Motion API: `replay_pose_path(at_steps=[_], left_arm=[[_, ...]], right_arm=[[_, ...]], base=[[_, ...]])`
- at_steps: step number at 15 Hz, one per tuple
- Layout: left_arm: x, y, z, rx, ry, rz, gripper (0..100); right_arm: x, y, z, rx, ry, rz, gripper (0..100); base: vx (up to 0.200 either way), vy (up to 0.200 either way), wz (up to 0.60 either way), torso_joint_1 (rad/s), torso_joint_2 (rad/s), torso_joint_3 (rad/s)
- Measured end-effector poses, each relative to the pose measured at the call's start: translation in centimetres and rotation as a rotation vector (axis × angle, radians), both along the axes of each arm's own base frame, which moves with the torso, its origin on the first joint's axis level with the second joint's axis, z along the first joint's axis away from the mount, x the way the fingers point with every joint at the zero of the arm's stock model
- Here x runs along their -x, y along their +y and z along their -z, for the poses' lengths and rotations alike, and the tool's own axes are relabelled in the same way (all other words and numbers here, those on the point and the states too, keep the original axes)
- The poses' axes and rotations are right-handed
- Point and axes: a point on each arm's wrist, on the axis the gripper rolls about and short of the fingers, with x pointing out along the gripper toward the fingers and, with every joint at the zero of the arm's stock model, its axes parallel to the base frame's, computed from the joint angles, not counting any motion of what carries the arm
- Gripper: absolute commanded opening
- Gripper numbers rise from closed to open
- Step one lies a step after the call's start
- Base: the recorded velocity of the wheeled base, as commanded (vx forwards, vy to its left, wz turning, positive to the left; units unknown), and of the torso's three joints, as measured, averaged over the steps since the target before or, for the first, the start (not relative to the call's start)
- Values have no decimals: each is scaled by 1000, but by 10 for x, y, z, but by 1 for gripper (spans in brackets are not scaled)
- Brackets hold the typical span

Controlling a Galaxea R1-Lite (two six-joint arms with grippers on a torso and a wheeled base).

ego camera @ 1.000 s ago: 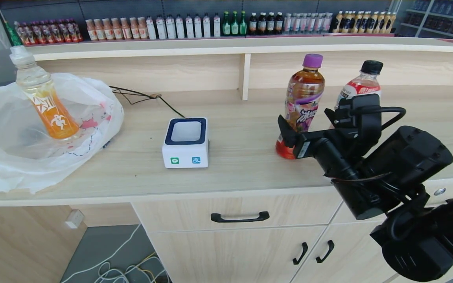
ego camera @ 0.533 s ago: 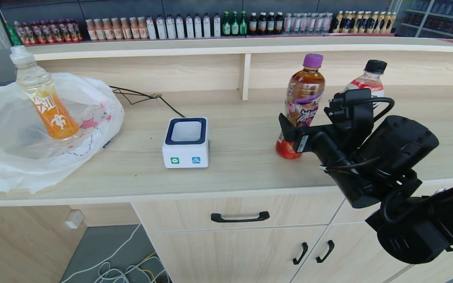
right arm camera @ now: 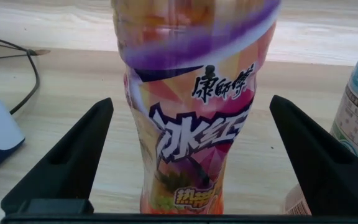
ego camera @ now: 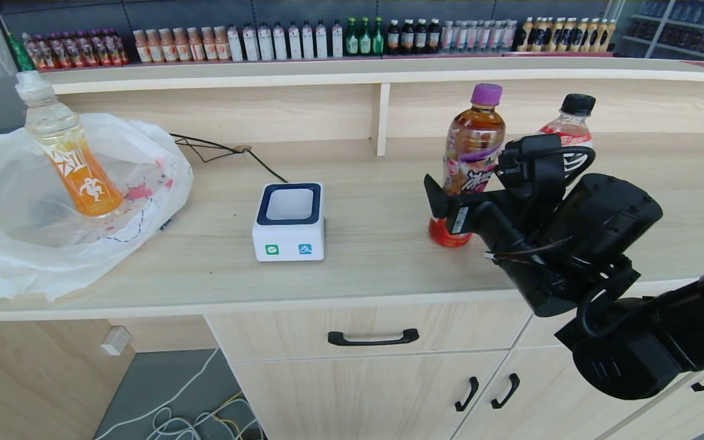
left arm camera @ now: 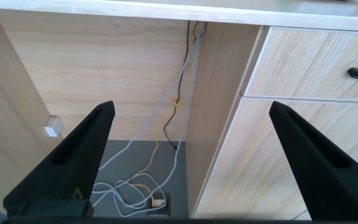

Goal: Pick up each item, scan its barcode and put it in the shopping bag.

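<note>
— What do we have nearest us?
— Our left gripper [left arm camera: 185, 155], down low beside the cabinet. Its fingers are spread wide with nothing between them, and cables [left arm camera: 138, 186] lie on the floor below.

— And our right gripper [ego camera: 462, 198]?
— From the head we see it at the lower half of the purple-capped bottle [ego camera: 473, 160], which stands upright on the counter [ego camera: 376, 269]. The wrist camera adds the rest: the fingers [right arm camera: 73, 168] sit wide apart on either side of the label, with a gap on each side, so we grip nothing.

— Just behind?
— A black-capped bottle [ego camera: 572, 122] stands close beside it.

— Farther off?
— The scanner [ego camera: 289, 223] is mid-counter. On our left the shopping bag [ego camera: 16, 256] holds an orange bottle [ego camera: 71, 153], leaning. Past the counter, a shelf of drinks [ego camera: 327, 40].
</note>
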Motion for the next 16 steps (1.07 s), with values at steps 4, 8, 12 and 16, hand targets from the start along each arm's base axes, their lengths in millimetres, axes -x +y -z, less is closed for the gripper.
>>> replay_pose_path(at_steps=[4,8,12,16], left_arm=[[0,0,0,0,0,-1,100],[0,0,0,0,0,-1,100],[0,0,0,0,0,-1,100],[0,0,0,0,0,-1,100]], right_arm=[[-3,2,4,3,8,4,100],[-10,6,4,-2,0,8,100],[-14,5,4,-5,-4,16,100],[-16,6,1,-13,-16,17,100]], base=[[0,0,0,0,0,0],[0,0,0,0,0,0],[0,0,0,0,0,0],[0,0,0,0,0,0]])
